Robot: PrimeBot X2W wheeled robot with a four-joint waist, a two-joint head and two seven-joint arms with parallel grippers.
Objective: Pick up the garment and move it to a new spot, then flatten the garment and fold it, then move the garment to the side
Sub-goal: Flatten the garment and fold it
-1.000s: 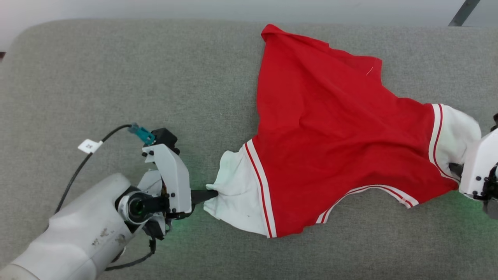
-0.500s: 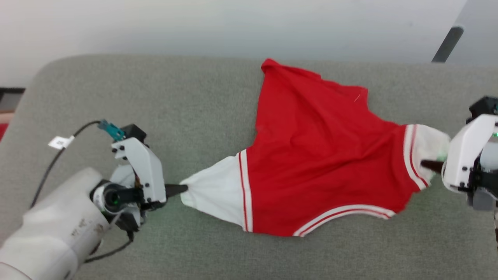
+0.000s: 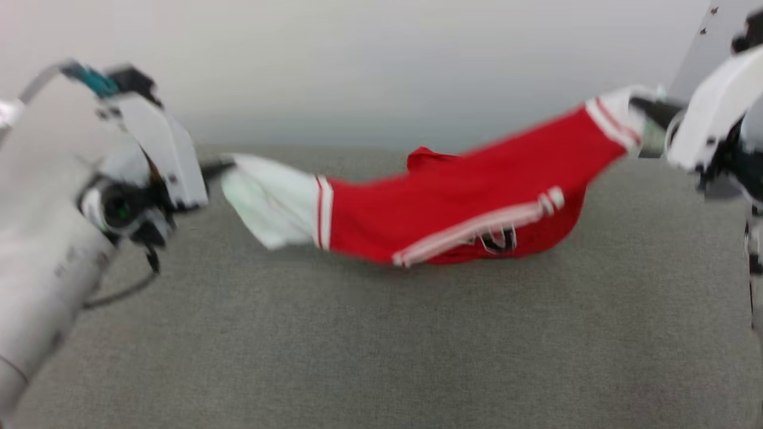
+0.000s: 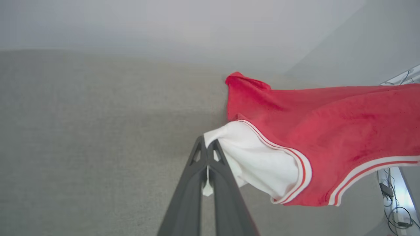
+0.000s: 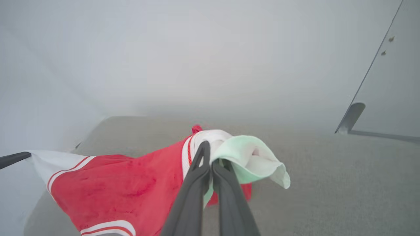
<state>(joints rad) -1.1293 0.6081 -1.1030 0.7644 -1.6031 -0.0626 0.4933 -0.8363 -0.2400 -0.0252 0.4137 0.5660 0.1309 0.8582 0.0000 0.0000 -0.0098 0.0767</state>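
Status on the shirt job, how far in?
Done: the grasp. The red soft-fabric T-shirt with white sleeves is pinched at one sleeve by the left end effector and at the other by the right end effector, both shut. In hand: the lift, with the shirt strung between them and its middle sagging to the grey fabric surface. Left: setting down at a new spot, flattening, folding, moving aside.
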